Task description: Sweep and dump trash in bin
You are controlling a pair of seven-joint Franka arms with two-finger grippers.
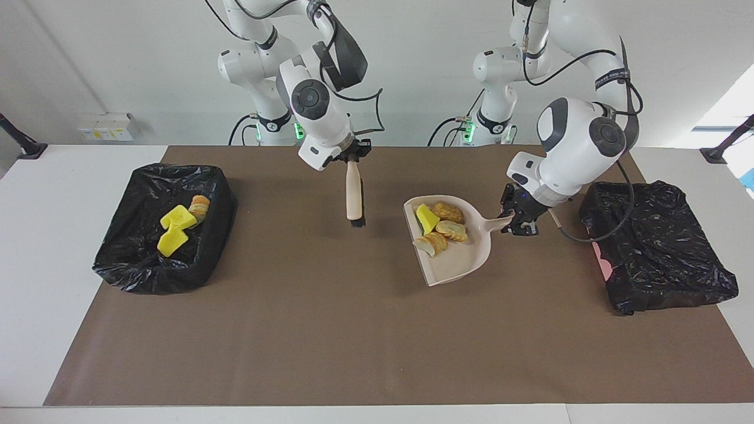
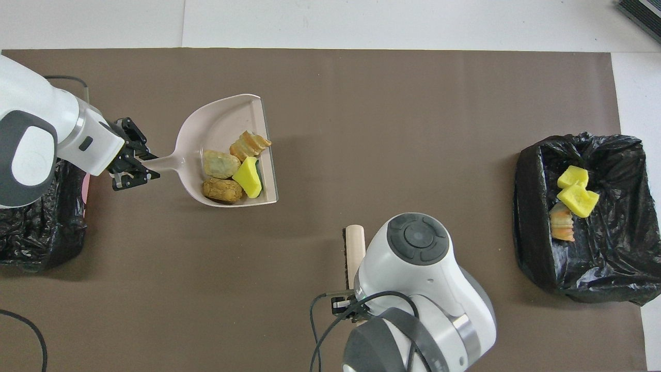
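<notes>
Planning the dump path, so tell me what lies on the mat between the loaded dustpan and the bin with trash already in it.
Only the brush, hanging from the right gripper above the mat. The facing view shows bare mat between dustpan and bin.

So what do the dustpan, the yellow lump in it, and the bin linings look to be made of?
The dustpan, held by the left gripper, looks like moulded matt beige plastic: smooth, thin rim. The yellow lump seems foam or sponge, with cut faces and a dull surface. The bin linings look like thin black plastic film, crinkled and glossy.
</notes>
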